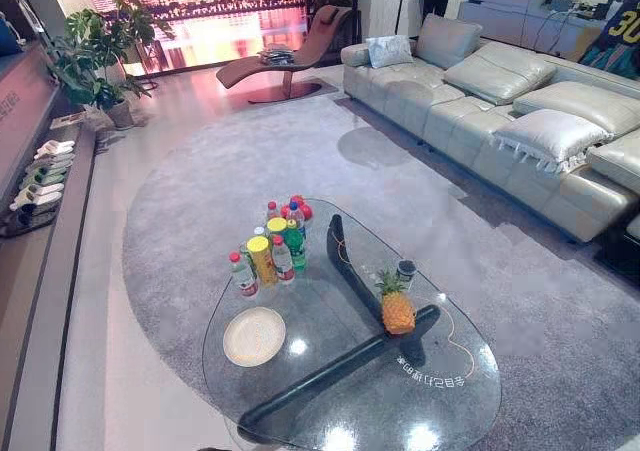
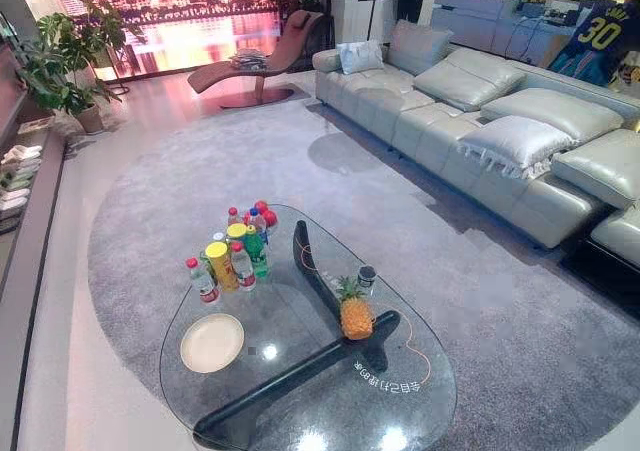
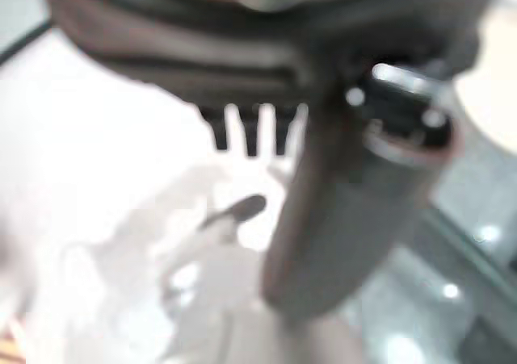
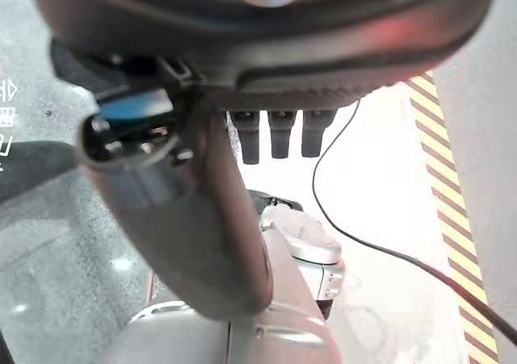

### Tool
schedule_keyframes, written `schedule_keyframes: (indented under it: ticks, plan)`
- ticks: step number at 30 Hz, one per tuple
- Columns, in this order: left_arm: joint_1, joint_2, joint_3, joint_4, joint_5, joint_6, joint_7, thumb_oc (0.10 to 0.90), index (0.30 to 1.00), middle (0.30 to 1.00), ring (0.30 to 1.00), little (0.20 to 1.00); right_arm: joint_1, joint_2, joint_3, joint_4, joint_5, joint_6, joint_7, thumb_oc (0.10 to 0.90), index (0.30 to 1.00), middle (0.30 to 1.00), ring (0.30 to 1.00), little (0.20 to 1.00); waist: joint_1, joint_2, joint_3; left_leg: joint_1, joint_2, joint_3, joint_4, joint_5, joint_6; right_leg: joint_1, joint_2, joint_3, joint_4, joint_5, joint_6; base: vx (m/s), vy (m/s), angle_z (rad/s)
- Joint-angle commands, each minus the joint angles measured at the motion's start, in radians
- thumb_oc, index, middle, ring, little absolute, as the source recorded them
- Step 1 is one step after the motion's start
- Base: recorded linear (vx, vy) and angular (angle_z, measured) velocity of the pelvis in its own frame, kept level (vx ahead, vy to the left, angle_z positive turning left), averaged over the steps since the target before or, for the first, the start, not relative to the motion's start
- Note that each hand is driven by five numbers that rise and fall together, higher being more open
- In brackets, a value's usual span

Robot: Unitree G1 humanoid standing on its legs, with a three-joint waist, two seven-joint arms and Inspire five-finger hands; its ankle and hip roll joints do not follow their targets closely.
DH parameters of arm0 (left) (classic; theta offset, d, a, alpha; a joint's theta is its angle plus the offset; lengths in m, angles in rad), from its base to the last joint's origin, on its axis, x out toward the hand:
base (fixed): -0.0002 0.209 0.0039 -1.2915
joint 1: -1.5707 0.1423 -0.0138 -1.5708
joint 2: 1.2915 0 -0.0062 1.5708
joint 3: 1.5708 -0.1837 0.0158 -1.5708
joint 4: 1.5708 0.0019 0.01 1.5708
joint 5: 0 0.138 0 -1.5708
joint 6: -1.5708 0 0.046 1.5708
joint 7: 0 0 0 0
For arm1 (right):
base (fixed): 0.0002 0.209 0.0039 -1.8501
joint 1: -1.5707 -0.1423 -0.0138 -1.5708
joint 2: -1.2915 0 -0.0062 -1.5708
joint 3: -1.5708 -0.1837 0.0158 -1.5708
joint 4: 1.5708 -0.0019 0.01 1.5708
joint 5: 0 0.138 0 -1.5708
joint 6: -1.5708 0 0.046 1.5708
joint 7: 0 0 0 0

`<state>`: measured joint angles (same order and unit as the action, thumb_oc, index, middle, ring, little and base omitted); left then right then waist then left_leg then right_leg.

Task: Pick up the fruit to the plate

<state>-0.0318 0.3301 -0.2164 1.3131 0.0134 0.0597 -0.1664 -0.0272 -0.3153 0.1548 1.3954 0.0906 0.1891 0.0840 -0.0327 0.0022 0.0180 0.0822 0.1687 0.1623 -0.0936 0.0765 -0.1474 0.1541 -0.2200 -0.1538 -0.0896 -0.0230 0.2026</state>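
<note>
Both robot hands hang with straight, spread fingers and nothing in them: the left robot hand (image 3: 242,57) shows its thumb standing out over a blurred pale floor and a corner of glass, and the right robot hand (image 4: 323,49) points its short row of fingers toward a pale floor beside the glass edge. Ahead stands a rounded glass table (image 1: 480,391) on a dark crossed base. The pineapple (image 1: 397,311) stands upright on the table's right part, leaves up, above one arm of the base. The plate (image 1: 254,336), round and cream, lies flat on the left part, apart from the fruit. A cluster of bottles (image 1: 272,246) stands at the far left of the glass, and a small dark cup (image 1: 405,271) sits just behind the pineapple. A grey rug (image 1: 200,201) lies under the table, with a pale sofa (image 1: 500,101) at the right.
</note>
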Motion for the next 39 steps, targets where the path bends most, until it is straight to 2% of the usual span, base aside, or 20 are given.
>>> schedule_keyframes:
  ticks: [1,31,34,39]
  plan:
    - [-0.083,-0.039,0.001,0.065,-0.010,-0.013,-0.029,0.800,0.900,0.900,0.900,0.900,-0.090,-0.006,-0.031,0.070,0.017,0.010,-0.008,0.800,0.900,0.900,0.900,0.900,0.018,0.009,0.041,0.035,0.103,0.011,0.006,-0.020,-0.055,-0.051,-0.083,-0.069,0.002,0.116,0.046,0.03,-0.087,-0.54]
    - [-0.070,-0.032,-0.002,0.057,-0.005,-0.012,-0.023,0.800,0.900,0.900,0.900,0.900,-0.081,-0.014,-0.039,0.068,0.013,0.008,-0.019,0.800,0.900,0.900,0.900,0.900,0.023,0.008,0.046,0.024,0.100,0.005,0.006,-0.017,-0.052,-0.053,-0.078,-0.072,0.002,0.113,0.042,0.00,-0.001,0.00]
    - [-0.065,-0.028,0.001,0.056,-0.008,-0.006,-0.021,0.800,0.900,0.900,0.900,0.900,-0.075,-0.017,-0.041,0.068,0.013,0.012,-0.020,0.800,0.900,0.900,0.900,0.900,0.022,0.009,0.054,0.019,0.100,0.006,0.006,-0.015,-0.052,-0.058,-0.077,-0.070,0.002,0.114,0.042,0.02,-0.005,0.00]
    - [-0.056,-0.018,-0.005,0.045,-0.041,0.010,-0.005,0.800,0.900,0.900,0.900,0.900,-0.069,-0.033,-0.038,0.073,-0.011,0.032,-0.021,0.800,0.900,0.900,0.900,0.900,0.016,0.017,0.100,-0.028,0.095,-0.003,0.006,-0.001,-0.047,-0.103,-0.070,-0.054,0.002,0.123,0.034,0.01,0.003,0.00]
